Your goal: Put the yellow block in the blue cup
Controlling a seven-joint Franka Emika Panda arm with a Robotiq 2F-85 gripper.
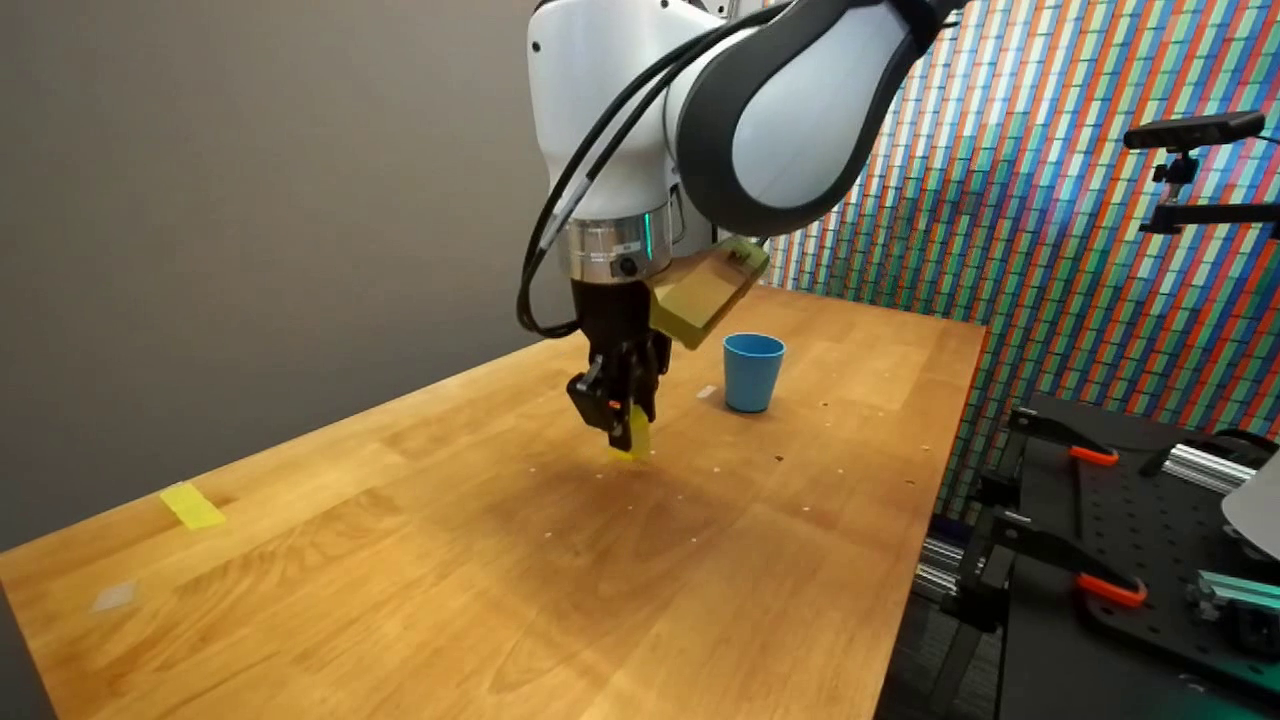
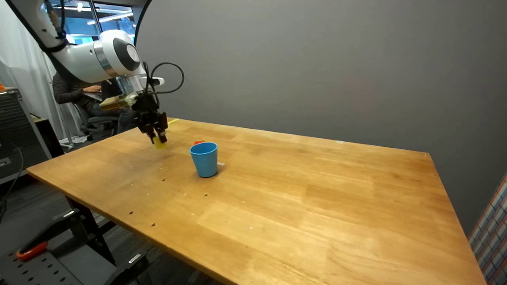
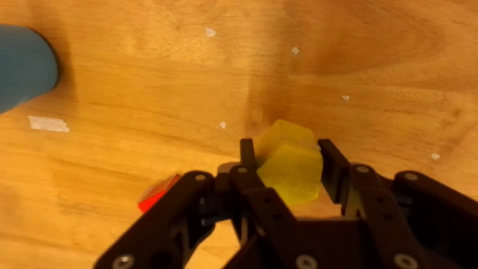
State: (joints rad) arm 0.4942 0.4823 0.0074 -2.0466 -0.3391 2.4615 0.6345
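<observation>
The yellow block (image 3: 293,172) is sitting in the grip of the claw (image 3: 287,153), which is pressing on it from two opposite sides, with no clear gap showing in the wrist view. It is poking out past the claw's end in both exterior views, so it seems to be hanging by its upper part; that is probably suiting a drop, since the block can be going in ahead of the claw. Its faces are lying aslant to the grip, so the hold may be resting partly on edges, and a twist could be a risk. It is hovering or standing low at the desk (image 1: 450,610); whether its underside is touching, I cannot tell.

The blue cup (image 1: 752,378) is standing upright, near the claw but apart from it, its mouth facing up for filling from above. Its rim is apparently standing higher than the block, so the next move is likely calling for a lift, then a sideways carry. The red block (image 3: 158,194) is lying nearby, partly hidden behind the claw in the wrist view.

The arm (image 1: 600,120) is reaching over the desk and bending so that its end is pointing nearly straight down, a pose probably serving both this pinch and a release over the rim. An olive-yellow box (image 1: 705,290) is jutting from its side, well above the desk.
</observation>
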